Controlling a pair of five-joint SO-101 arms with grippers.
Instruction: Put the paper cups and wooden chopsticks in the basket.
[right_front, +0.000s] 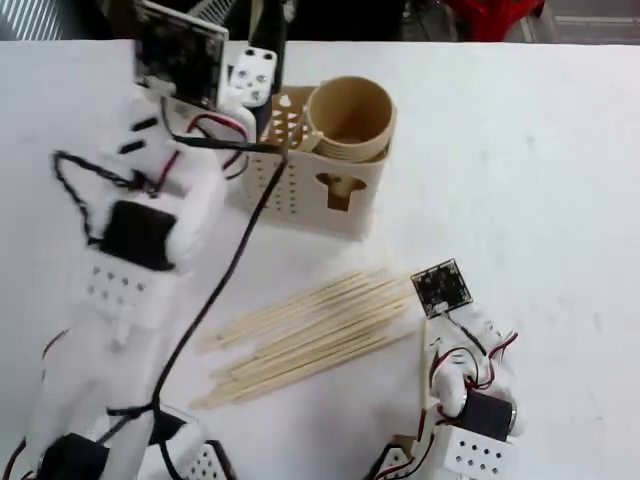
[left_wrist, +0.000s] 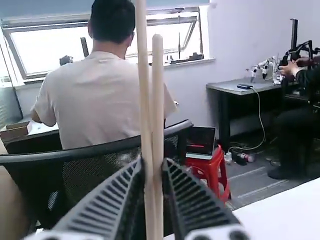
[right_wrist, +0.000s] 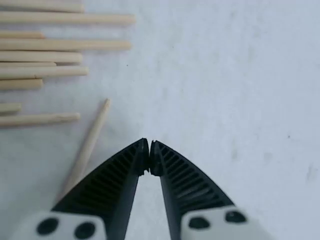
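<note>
Pale wooden chopsticks (left_wrist: 149, 100) stand upright, pinched by the left gripper (left_wrist: 153, 167), likely for dropping into the cream perforated plastic basket (right_front: 352, 208) at the far side, which holds tan paper cups (right_front: 350, 118). The right gripper (right_wrist: 149, 150), closed on nothing, hovers beside the near chopstick pile (right_front: 310, 335).

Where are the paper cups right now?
In the high view, the paper cups sit stacked inside the basket at the far side of the table, beyond the pile of wooden chopsticks.
</note>
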